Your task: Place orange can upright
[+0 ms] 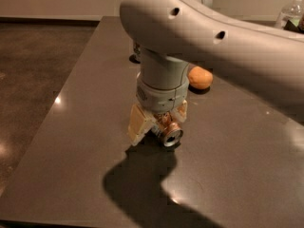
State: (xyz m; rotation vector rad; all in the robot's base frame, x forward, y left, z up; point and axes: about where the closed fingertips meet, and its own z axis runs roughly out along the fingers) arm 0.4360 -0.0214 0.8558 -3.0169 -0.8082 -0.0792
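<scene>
The orange can [169,132] lies on its side on the dark table [80,127], its silver top facing the camera and a little to the right. My gripper [160,120] hangs straight down over it from the big grey arm. Its cream fingers [138,125] stand one on each side of the can's body but don't grip it yet. The wrist hides the can's rear end.
A round orange fruit [200,78] lies just behind the gripper to the right. A clear plastic bottle [290,11] stands at the far right back. A small dark object [135,57] is partly hidden behind the arm. The table's left edge runs diagonally next to the floor.
</scene>
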